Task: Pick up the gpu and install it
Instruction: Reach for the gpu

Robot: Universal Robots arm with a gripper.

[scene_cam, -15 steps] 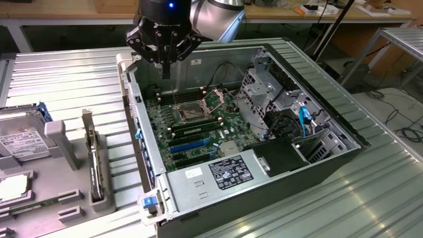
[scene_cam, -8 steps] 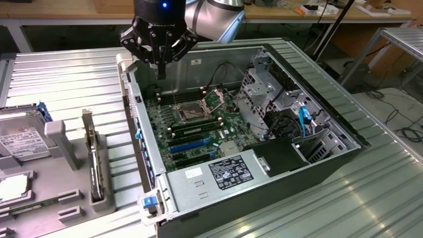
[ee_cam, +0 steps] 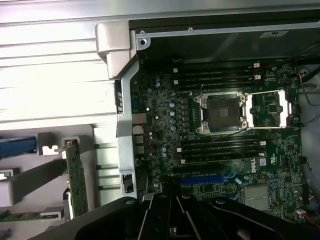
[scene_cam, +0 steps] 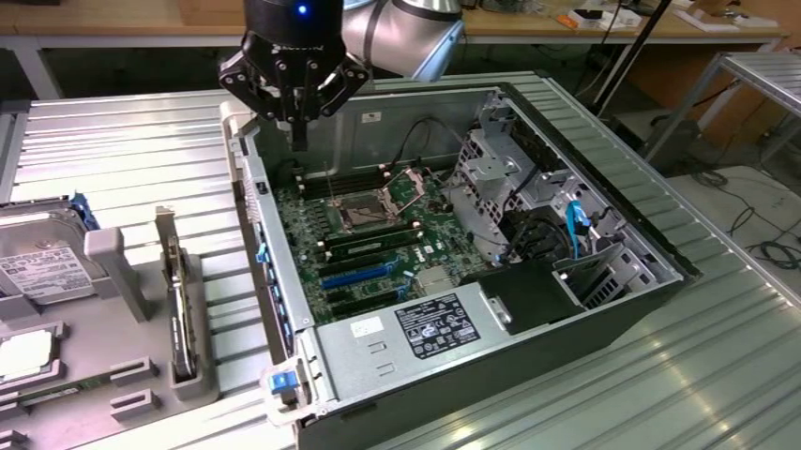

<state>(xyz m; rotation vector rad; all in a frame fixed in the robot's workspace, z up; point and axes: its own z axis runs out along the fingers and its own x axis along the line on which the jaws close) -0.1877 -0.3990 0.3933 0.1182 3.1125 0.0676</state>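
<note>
A ribbed metal table (scene_cam: 138, 141) is carrying everything here, its pale ridges catching the light. An open black case (scene_cam: 538, 370) is lying on its side on this table, taking up the middle and the exterior view's right, with its open face turned upward. Just beside it, toward the exterior view's left, a grey tray (scene_cam: 119, 342) is sitting flat on the same ribbed top, with a narrow strip of bare ridges showing between the two.

Glossy ribbed silver metal table (scene_cam: 113, 141). Beside the matt grey sheet-metal computer case (scene_cam: 375, 117), the thin green-board gpu (scene_cam: 184, 314) has a dull metal bracket.
</note>
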